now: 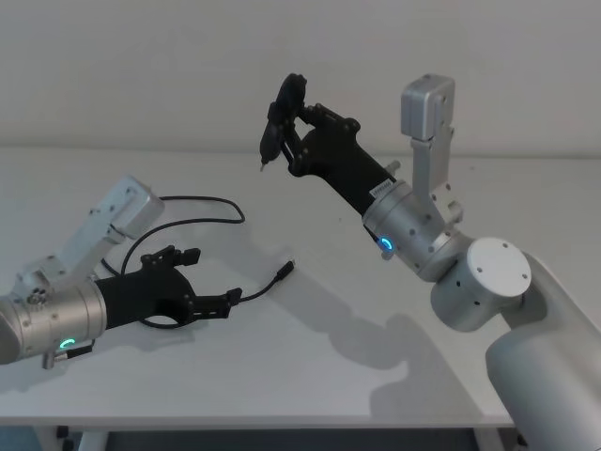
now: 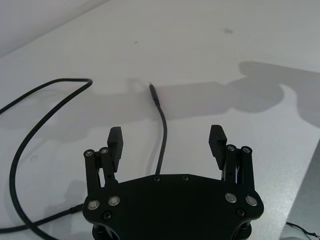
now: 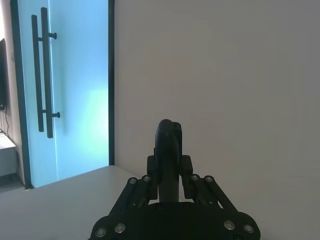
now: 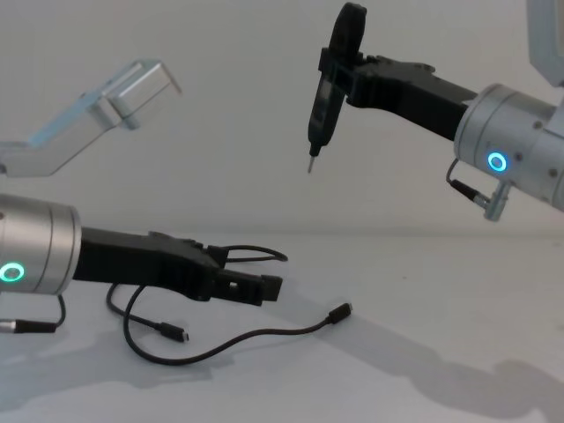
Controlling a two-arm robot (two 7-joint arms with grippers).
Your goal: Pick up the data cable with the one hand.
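1. The left gripper (image 1: 208, 278) sits low over the white table (image 1: 329, 366), fingers spread wide and holding nothing.
2. The data cable (image 1: 282, 272) lies on the table. One end runs between those fingers, and its loops curl beneath and behind the left arm.
3. The right gripper (image 1: 299, 127), raised high, is clamped on a slim pin-tipped tool (image 1: 274, 132).
4. Behind are a plain white wall (image 1: 141, 75) and a blue-lit glass door (image 3: 75, 100).

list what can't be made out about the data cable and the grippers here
Left wrist view: the data cable runs between the open left gripper's fingers, then under its body; its loop is cut by the left edge.
Head view: that gripper covers the cable's middle stretch.
Chest view: the plugs are too small to identify.
Right wrist view: the pin-tipped tool hides the inner faces of the right gripper's fingertips clamping it.
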